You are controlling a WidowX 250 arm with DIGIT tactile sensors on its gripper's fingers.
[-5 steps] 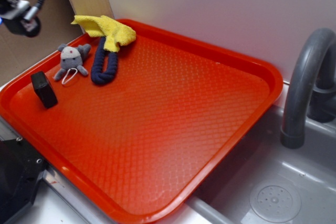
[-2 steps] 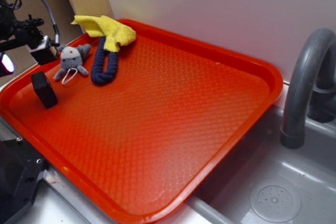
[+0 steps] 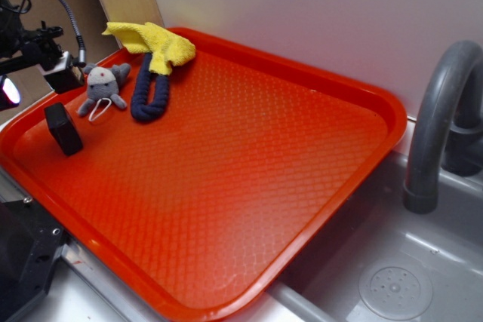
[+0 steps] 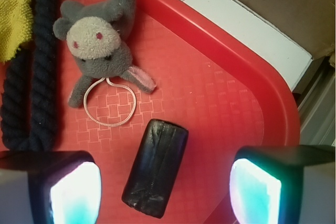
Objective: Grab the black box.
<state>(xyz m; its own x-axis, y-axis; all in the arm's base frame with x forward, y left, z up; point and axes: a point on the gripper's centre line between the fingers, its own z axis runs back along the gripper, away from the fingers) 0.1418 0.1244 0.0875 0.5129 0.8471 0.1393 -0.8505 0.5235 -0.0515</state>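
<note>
Wrist view: tool (image 4: 163, 190) spread wide, fingers either side of black box (image 4: 155, 167), not touching. Box lies on red tray (image 3: 249, 179) near its corner, beside grey plush mouse (image 4: 100, 43). Navy rope (image 3: 151, 96) and yellow cloth (image 3: 155, 41) also in tray.

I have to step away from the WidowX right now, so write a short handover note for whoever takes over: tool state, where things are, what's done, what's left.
Tool: open, holding nothing, hovering above the black box, which shows between the two fingers in the wrist view.
Black box: standing free on the red tray near its left corner, not touched. Grey plush mouse lies just beyond it, its cord loop close to the box; navy rope and yellow cloth further back.
Done: approach and rough alignment.
Left: descend, close on the box, lift. Avoid snagging the mouse's loop.
</note>
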